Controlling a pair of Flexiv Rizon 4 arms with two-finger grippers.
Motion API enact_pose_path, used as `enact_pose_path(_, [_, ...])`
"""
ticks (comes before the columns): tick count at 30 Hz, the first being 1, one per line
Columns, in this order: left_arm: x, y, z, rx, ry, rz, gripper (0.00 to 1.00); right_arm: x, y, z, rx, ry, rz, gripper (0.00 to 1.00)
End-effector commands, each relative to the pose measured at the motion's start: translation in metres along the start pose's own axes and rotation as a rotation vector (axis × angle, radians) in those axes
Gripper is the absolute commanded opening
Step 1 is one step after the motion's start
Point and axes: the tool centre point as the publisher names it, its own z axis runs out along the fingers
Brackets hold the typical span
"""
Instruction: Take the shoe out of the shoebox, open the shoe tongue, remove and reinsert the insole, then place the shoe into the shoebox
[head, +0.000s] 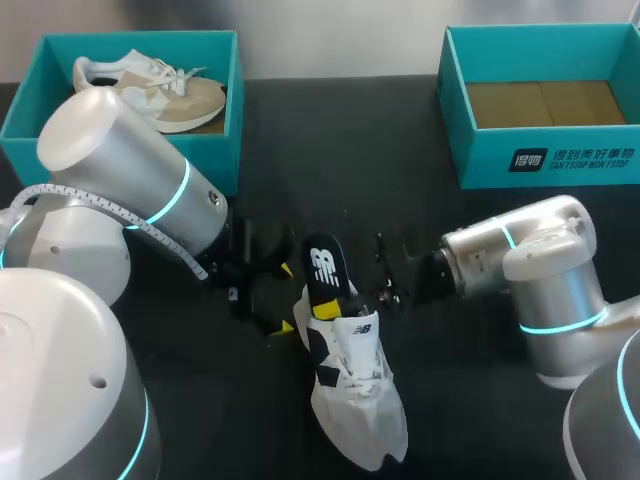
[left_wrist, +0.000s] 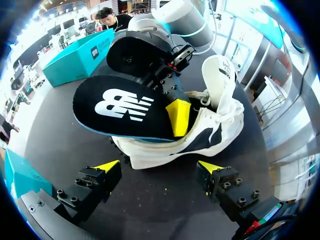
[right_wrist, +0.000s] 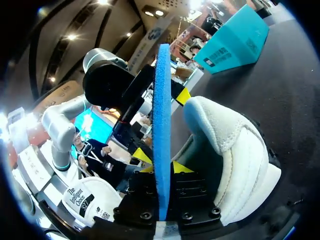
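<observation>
**Q:** Two hands at work here, so what lies closest to you?

**A:** Nearest me is the white shoe (head: 355, 400). It lies on the dark table (head: 230, 420) between my arms, outside both boxes, with its toe towards me and its heel pointing away. The tongue stands up from the opening.

**Q:** And at the heel?

**A:** The black insole (head: 322, 272) sticks out of the heel end, its front part down inside the shoe and its printed face up. My right gripper (head: 385, 278) comes in from the right and is clamped on the insole. In that wrist's view the blue underside stands edge-on between the fingertips (right_wrist: 142, 156), one pressing from each side.

**Q:** What about the left one?

**A:** My left gripper (head: 285, 298) sits just beside the heel, on the other side from the right one. Its fingers (left_wrist: 107, 166) are spread wide with nothing between them. The heel and the insole lie just ahead of them, and I see no contact.

**Q:** Farther back?

**A:** At the far left corner the left shoebox (head: 140, 36), teal, holds a tan shoe (head: 170, 95) with white laces. At the far right the right shoebox (head: 480, 160), also teal, shows only its brown floor
</observation>
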Motion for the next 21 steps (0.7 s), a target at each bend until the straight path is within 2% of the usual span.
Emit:
enact_pose_path(1, [0.000, 0.000, -0.001, -0.001, 0.000, 0.001, 1.00, 0.012, 0.005, 0.000, -0.005, -0.025, -0.032, 0.45])
enact_pose_path(2, [0.000, 0.000, -0.001, -0.001, 0.000, 0.001, 1.00, 0.013, 0.008, 0.000, -0.004, -0.028, -0.048, 0.49])
enact_pose_path(9, [0.000, 0.000, -0.001, -0.001, 0.000, 0.001, 1.00, 0.021, 0.024, -0.004, 0.018, -0.044, -0.118, 0.49])
enact_pose_path(15, [0.000, 0.000, -0.001, -0.001, 0.000, 0.001, 1.00, 0.016, 0.034, -0.011, 0.021, -0.052, -0.136, 0.40])
enact_pose_path(17, [0.000, 0.000, -0.001, -0.001, 0.000, 0.001, 1.00, 0.012, 0.036, -0.013, 0.014, -0.047, -0.132, 0.25])
enact_pose_path(18, [0.000, 0.000, -0.001, -0.001, 0.000, 0.001, 1.00, 0.009, 0.036, -0.014, 0.008, -0.038, -0.130, 0.07])
enact_pose_path(19, [0.000, 0.000, -0.001, -0.001, 0.000, 0.001, 1.00, 0.006, 0.036, -0.015, 0.003, -0.030, -0.125, 0.00])
enact_pose_path(21, [0.000, 0.000, -0.001, -0.001, 0.000, 0.001, 1.00, 0.001, 0.035, -0.016, -0.002, -0.019, -0.112, 0.00])
